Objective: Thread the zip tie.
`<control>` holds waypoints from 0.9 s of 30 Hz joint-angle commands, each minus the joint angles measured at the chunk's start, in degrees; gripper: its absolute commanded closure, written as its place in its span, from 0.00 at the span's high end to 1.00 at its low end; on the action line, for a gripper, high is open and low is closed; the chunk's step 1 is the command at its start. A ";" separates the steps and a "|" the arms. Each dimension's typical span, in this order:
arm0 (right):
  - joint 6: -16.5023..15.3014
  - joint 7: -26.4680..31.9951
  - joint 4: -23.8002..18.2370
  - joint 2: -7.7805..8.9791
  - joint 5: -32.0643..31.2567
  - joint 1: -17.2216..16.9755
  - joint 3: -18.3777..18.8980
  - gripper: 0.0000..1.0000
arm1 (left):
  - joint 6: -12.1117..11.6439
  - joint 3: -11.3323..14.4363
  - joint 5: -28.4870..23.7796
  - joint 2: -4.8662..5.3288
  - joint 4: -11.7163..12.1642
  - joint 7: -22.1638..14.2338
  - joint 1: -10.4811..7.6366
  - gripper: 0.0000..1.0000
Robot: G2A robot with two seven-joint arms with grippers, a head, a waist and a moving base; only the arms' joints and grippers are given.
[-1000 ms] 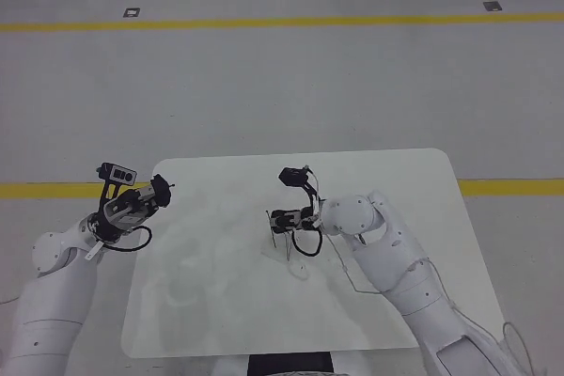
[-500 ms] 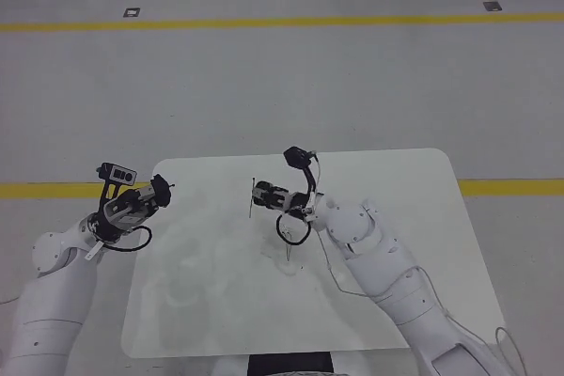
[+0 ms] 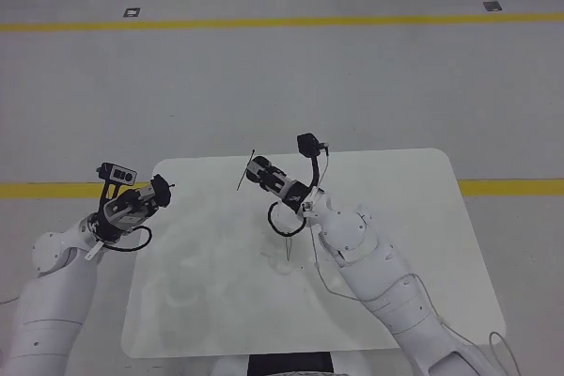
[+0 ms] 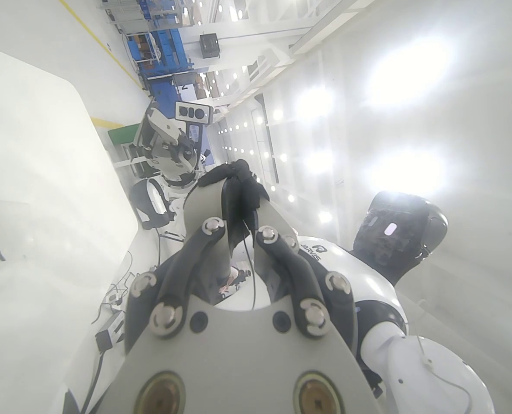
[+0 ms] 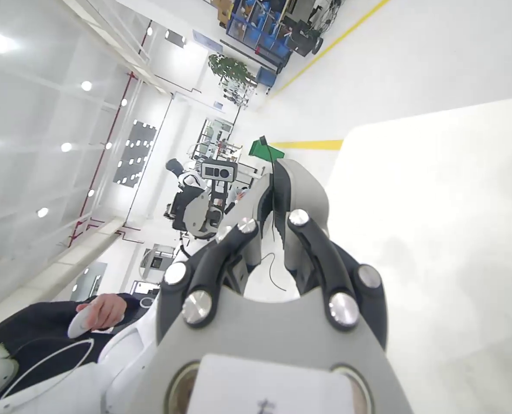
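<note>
White table (image 3: 404, 188) with rounded corners stands on a pale grey floor crossed by a yellow line (image 3: 517, 186), and you have both arms at it. Your right gripper (image 3: 255, 171) is over the far middle of the table, just short of its far edge. It is well apart from your left gripper (image 3: 162, 191), which hangs at the table's left edge.

You hold the zip tie (image 3: 240, 183) in the right gripper. From above it is a thin black strip lying slantwise across the fingertips, with one end pointing to the far side and the other to the near left. In the right wrist view the fingers (image 5: 301, 191) are pressed together on the strip. Its small square head pokes out just beyond the tips, and the rest runs back between the fingers toward the palm, where the tail curls free.

Your left gripper's fingers (image 4: 204, 204) are pressed together too, meeting at dark pads at the tips. You see a thin dark strand (image 4: 253, 277) run down between them in the left wrist view. The view there is poor, so you cannot tell what that strand is or whether the fingers pinch it.
</note>
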 commanded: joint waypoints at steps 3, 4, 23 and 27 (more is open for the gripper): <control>-1.00 -3.65 -1.15 -0.22 1.35 -0.74 0.15 0.00 | 0.00 1.07 1.68 -0.14 -0.95 2.00 0.65 0.00; -1.58 -5.43 -1.46 -0.36 0.85 -0.72 -0.23 0.00 | 0.00 1.57 1.26 -0.34 -1.20 3.38 0.93 0.00; -6.98 -21.92 1.96 -2.62 -6.05 1.40 -6.56 0.00 | 0.00 6.33 8.14 -5.25 -2.15 14.59 -0.96 0.00; -6.88 -21.86 1.41 -2.61 -6.32 0.85 -6.62 0.00 | 0.00 6.91 9.45 -5.31 -2.95 16.57 -0.81 0.00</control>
